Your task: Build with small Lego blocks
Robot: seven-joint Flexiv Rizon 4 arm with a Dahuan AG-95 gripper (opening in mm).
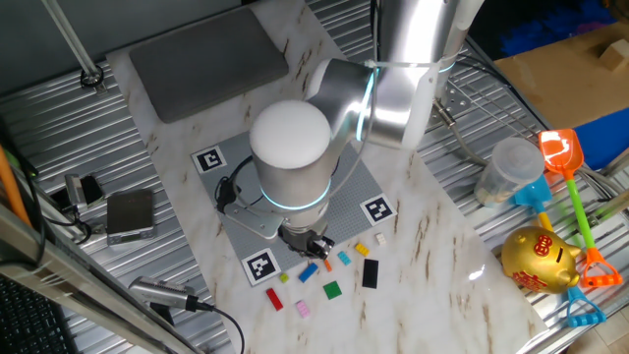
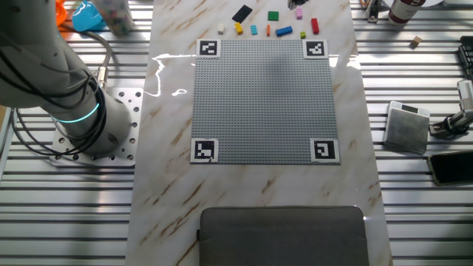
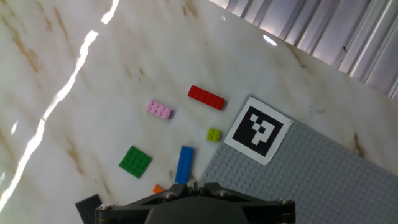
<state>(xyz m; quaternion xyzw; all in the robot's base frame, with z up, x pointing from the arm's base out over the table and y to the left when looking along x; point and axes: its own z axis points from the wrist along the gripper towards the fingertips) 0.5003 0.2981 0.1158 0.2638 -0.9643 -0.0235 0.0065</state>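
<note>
The small Lego blocks lie loose on the marble beside the grey baseplate (image 3: 323,180). The hand view shows a red block (image 3: 206,97), a pink one (image 3: 159,109), a yellow-green one (image 3: 213,134), a green one (image 3: 135,160), a blue one (image 3: 184,164), an orange corner (image 3: 158,188) and a black one (image 3: 90,205). My gripper (image 3: 194,184) hangs well above the blue block, near the baseplate's corner marker (image 3: 258,130). Its fingertips stand together with nothing between them. In one fixed view the gripper (image 1: 310,244) is over the baseplate's edge, beside the blocks (image 1: 332,289).
A grey laptop-like slab (image 1: 206,59) lies past the far side of the baseplate (image 2: 266,96). Toys sit on the metal ribs to the right: a gold piggy bank (image 1: 539,258), an orange shovel (image 1: 565,162) and a clear jar (image 1: 509,169). A small grey box (image 1: 130,214) is on the left.
</note>
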